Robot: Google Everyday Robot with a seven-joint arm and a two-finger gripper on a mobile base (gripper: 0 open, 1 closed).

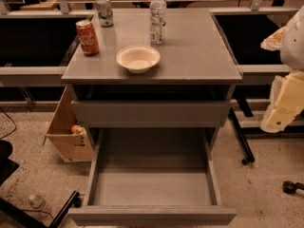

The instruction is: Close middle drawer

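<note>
The middle drawer is pulled far out toward me from the grey cabinet; its bare grey inside shows and its flat front lies at the bottom edge of the view. The taller top front sits above it, with a dark gap under the cabinet top. The lowest front is hidden beneath the open drawer. Only cream and white parts of my open gripper show at the right edge, to the right of the cabinet and apart from the drawer. My gripper itself is partly out of view.
On the cabinet top stand a white bowl, a water bottle, an orange can and a green can. A cardboard box sits on the floor at the left. Black table legs stand at the right.
</note>
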